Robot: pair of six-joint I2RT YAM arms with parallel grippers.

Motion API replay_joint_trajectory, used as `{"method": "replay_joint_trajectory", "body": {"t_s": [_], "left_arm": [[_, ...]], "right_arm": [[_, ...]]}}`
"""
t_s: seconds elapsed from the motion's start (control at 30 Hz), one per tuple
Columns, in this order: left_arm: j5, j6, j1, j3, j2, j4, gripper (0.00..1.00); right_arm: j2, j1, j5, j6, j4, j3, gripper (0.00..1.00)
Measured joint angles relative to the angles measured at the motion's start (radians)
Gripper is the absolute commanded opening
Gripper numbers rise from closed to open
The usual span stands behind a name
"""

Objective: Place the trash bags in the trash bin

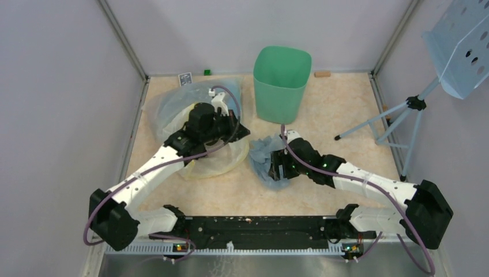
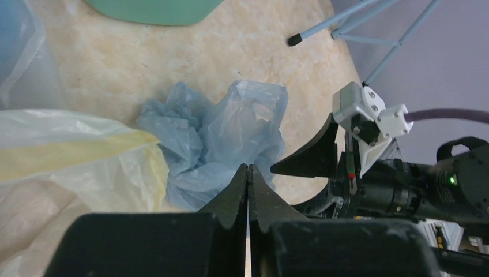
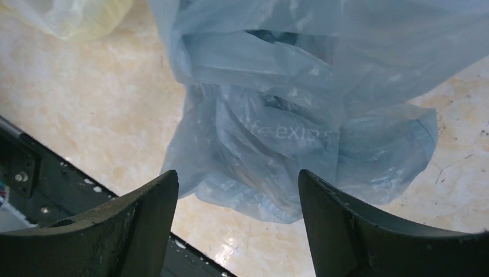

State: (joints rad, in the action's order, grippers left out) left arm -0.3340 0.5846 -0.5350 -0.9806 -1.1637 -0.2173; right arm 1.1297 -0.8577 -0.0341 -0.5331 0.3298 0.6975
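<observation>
A crumpled light-blue trash bag (image 1: pixel 264 157) lies on the table in front of the mint-green trash bin (image 1: pixel 281 81), which stands upright at the back. My right gripper (image 1: pixel 278 164) hovers open over the bag's near edge; in the right wrist view its fingers (image 3: pixel 153 199) straddle the bag (image 3: pixel 300 104) without touching it. My left gripper (image 1: pixel 240 130) is shut with nothing between its fingertips (image 2: pixel 248 167), and it points at the same bag (image 2: pixel 219 138) from the left. The bin's base (image 2: pixel 155 8) shows at the top of the left wrist view.
A bigger clear bag with a yellow tint (image 1: pixel 216 161) lies under the left arm and also appears in the left wrist view (image 2: pixel 69 156). A tripod stand (image 1: pixel 403 109) with a perforated panel (image 1: pixel 461 46) occupies the right side. Small blocks (image 1: pixel 322 74) sit along the back wall.
</observation>
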Motion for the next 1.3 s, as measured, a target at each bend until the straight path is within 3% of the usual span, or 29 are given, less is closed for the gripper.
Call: {"method": "replay_joint_trajectory", "body": {"t_s": [0.13,0.33,0.53,0.73,0.83,0.97,1.13,1.23,1.3], "left_arm": [[0.120,0.020,-0.069,0.000,-0.094,0.072,0.00],[0.320,0.068,-0.037,0.006,-0.267,0.103,0.00],[0.380,0.073,0.143,0.119,-0.336,0.077,0.00],[0.460,0.027,0.369,0.185,-0.268,0.006,0.00],[0.431,-0.039,0.402,0.175,-0.181,-0.021,0.15],[0.242,-0.111,0.375,0.135,-0.107,-0.029,0.37],[0.148,-0.192,0.159,0.119,-0.014,-0.034,0.57],[0.129,-0.232,0.035,0.087,-0.014,-0.031,0.77],[0.121,-0.263,-0.021,0.071,-0.026,-0.015,0.84]], "right_arm": [[0.006,-0.005,-0.043,-0.012,-0.003,-0.044,0.75],[-0.031,-0.005,-0.096,-0.020,0.017,-0.071,0.75],[-0.130,-0.005,-0.147,-0.021,0.037,-0.083,0.74],[-0.141,-0.005,-0.167,-0.029,0.038,-0.091,0.74],[-0.122,-0.005,-0.176,-0.042,0.042,-0.096,0.72],[-0.115,-0.005,-0.221,-0.080,0.061,-0.098,0.72],[-0.231,0.011,-0.284,-0.145,0.089,-0.132,0.66],[-0.296,0.060,-0.306,-0.186,0.111,-0.135,0.63],[-0.314,0.104,-0.303,-0.206,0.114,-0.136,0.63]]}}
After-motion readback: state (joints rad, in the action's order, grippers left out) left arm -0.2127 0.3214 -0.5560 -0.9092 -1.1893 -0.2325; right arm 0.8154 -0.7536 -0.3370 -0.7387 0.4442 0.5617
